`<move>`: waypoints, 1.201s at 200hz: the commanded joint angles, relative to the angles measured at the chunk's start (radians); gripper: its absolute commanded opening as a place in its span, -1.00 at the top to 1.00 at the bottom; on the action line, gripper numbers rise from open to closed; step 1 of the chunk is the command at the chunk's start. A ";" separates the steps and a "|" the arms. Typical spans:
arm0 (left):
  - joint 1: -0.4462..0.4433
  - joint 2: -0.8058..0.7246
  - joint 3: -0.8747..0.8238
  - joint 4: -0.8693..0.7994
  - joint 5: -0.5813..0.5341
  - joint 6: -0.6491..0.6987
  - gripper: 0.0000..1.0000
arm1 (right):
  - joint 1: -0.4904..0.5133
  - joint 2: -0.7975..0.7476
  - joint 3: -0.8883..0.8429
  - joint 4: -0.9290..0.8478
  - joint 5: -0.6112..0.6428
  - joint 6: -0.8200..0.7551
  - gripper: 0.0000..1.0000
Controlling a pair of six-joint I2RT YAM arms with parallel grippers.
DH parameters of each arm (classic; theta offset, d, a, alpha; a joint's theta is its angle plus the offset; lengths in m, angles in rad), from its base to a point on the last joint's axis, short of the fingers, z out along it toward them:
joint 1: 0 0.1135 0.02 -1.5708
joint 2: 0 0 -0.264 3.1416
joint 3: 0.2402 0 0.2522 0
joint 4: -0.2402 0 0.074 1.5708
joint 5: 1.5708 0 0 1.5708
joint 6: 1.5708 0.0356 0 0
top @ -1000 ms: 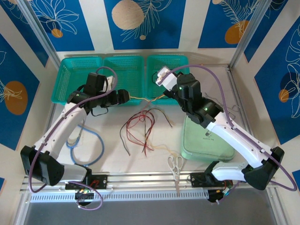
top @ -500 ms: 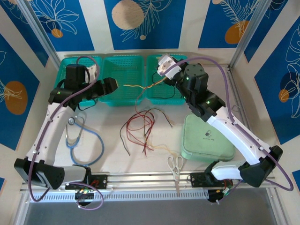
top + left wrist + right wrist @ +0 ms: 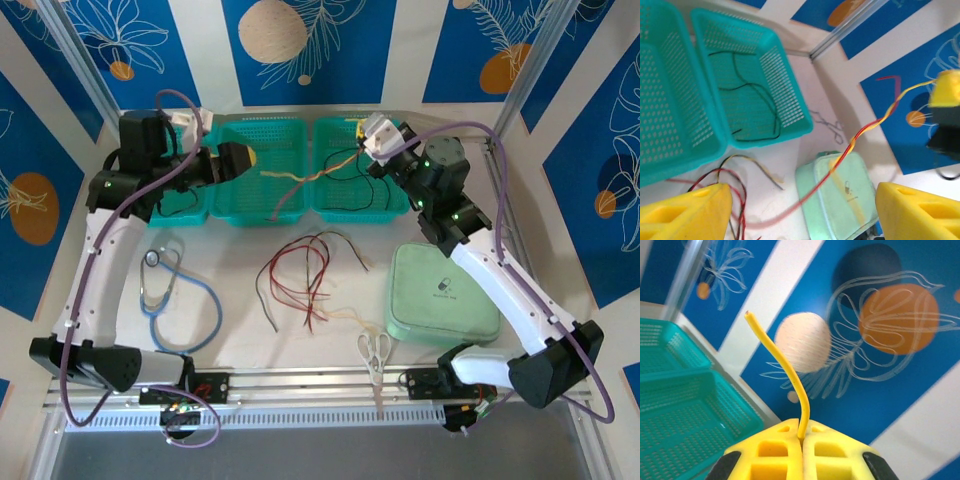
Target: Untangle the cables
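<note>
Right gripper (image 3: 801, 436) pinches a twisted red-and-yellow cable (image 3: 867, 126) over green baskets (image 3: 250, 216) — left gripper (image 3: 802, 197) stands wide open.

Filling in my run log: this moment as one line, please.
left gripper open, empty | right gripper shut on yellow cable | red cable twisted round it | black cable in right basket

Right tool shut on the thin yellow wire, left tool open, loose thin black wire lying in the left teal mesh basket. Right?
No: the thin black wire lies in the right teal mesh basket, as the top external and left wrist views show. The rest holds.
</note>
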 commanded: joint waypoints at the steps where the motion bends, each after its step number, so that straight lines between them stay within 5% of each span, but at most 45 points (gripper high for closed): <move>1: 0.037 0.020 0.103 -0.035 0.106 0.007 -0.50 | -0.027 -0.019 -0.009 0.116 -0.228 0.036 1.00; 41: 0.063 0.011 0.125 0.052 0.147 -0.081 -0.48 | -0.038 -0.004 0.003 0.069 -0.378 -0.046 1.00; 83: -0.045 0.024 0.086 0.192 0.098 -0.159 -0.24 | 0.076 0.061 0.056 -0.106 -0.200 -0.244 1.00; 139: -0.229 0.121 0.097 0.253 0.046 -0.199 -0.06 | 0.187 0.151 0.142 -0.204 0.088 -0.296 1.00; 240: -0.277 0.120 0.017 0.269 0.022 -0.235 0.05 | 0.173 0.122 0.098 -0.112 0.042 -0.273 1.00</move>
